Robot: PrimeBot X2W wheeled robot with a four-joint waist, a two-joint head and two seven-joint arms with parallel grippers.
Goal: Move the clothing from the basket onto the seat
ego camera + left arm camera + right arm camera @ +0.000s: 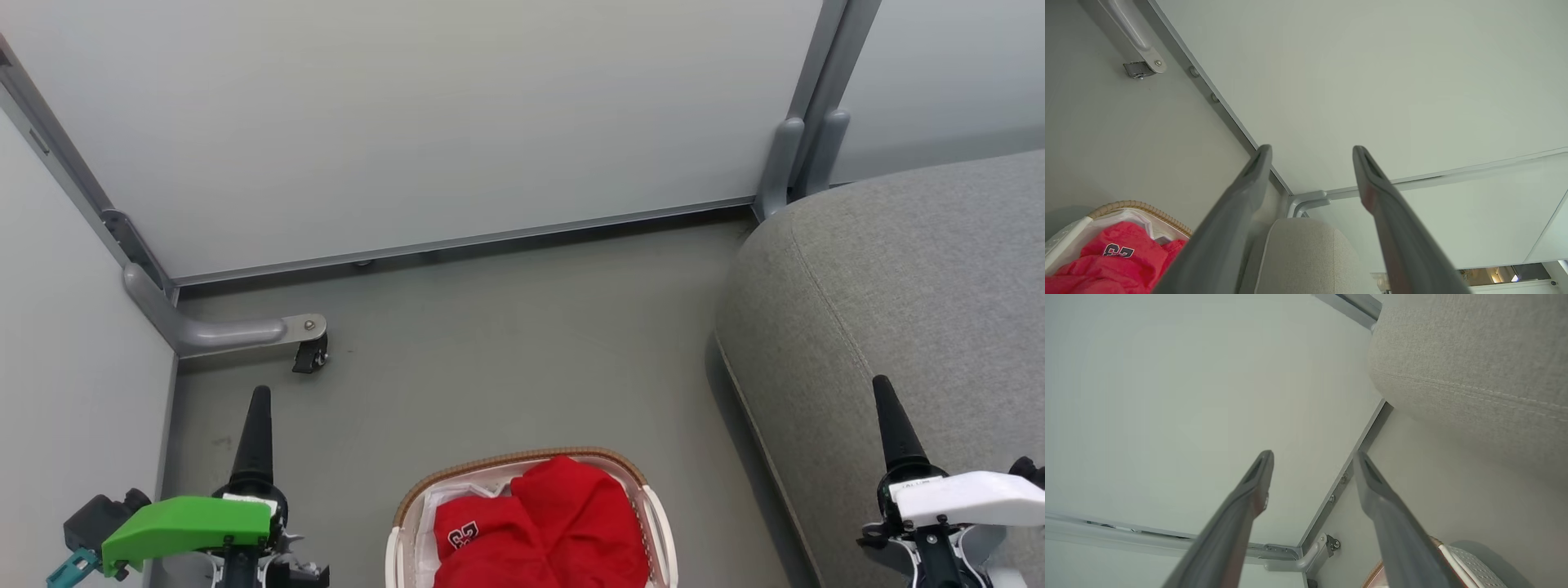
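- Step in hand: the opening one, as judged. No garment has left the basket point(522, 457), and the part of the seat point(914, 286) in view carries nothing.
- Clothing point(563, 523): bright red soft fabric, heaped and crumpled inside the basket. One piece shows a white-and-black number print point(463, 535) on its upper face. The heap runs off the bottom edge of the head view, so the count of pieces cannot be told.
- Liner point(461, 492): thin white sheet, showing between the red fabric and the basket's far wall. Not part of the load.
- Basket: oval, white perforated plastic with a brown woven rim. It stands on the grey floor point(506, 343), between the two arms and just beside the seat's front edge.
- Seat: large grey upholstered cushion with a stitched seam, to the robot's right of the basket.
- Left tool point(1311, 148): fingers spread wide, nothing between them. It is held above the floor to the left of the basket, pointing toward the pale partition point(408, 122).
- Right tool point(1313, 454): fingers spread wide, empty. In the head view it lies over the seat's near edge.
- Next move, as judged: bring one tool down over the heap and close on a raised fold of red fabric, keeping clear of the liner and rim. Then lift until the cloth hangs free of the basket, carry it rightward over the cushion and let go.
- Handling note: limp cloth may drag a second piece or the liner up with it. A high, slow lift should show this.
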